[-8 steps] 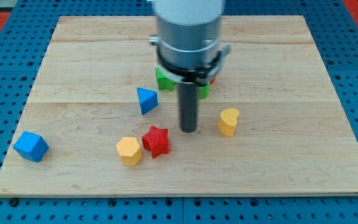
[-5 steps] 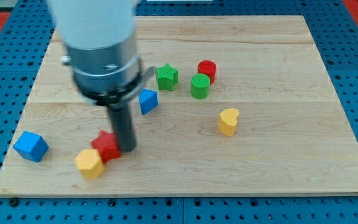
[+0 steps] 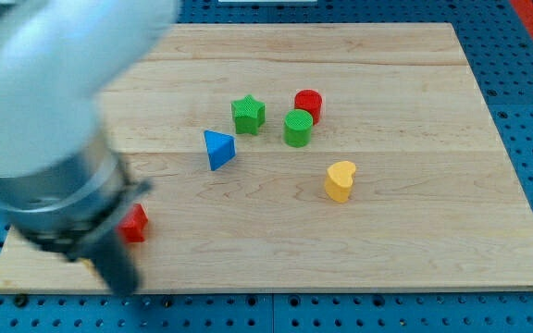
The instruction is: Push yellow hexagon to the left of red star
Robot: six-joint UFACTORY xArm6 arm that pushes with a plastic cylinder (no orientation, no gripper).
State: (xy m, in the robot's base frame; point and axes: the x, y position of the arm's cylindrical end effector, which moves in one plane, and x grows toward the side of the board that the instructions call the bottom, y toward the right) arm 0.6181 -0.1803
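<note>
Yellow hexagon: mostly out of sight right now, only a sliver showing just left of the rod, and I cannot tell exactly where it sits. The big blurred arm body (image 3: pixel 54 139) fills the view's left and bottom-left, and the rest of the hexagon is presumably somewhere under or behind it. The red star (image 3: pixel 135 224) only peeks out, a sliver of ribbed red plastic just to the right of the dark rod, down near the board's bottom-left corner. My tip (image 3: pixel 123 285) reads as a smeared dark shape near the bottom edge of the wooden board (image 3: pixel 387 240), below and slightly left of that red sliver; whether it touches the star, I cannot say. There are no jaws on this rig, only the plain rod, so nothing is gripped or released.

Judging by where the rod stands, the work is crowded into that corner, and there is little board left on the left side, so a block could slide off the edge.

Away from the action, the other pieces sit apart on pale, grained wood: a blue triangle (image 3: pixel 217 149), a green star (image 3: pixel 248 114), a green cylinder (image 3: pixel 297 128) touching a red cylinder (image 3: pixel 308 103) behind it, and a yellow heart (image 3: pixel 340 180) alone to the right. All look like matte, faintly ridged printed plastic.
</note>
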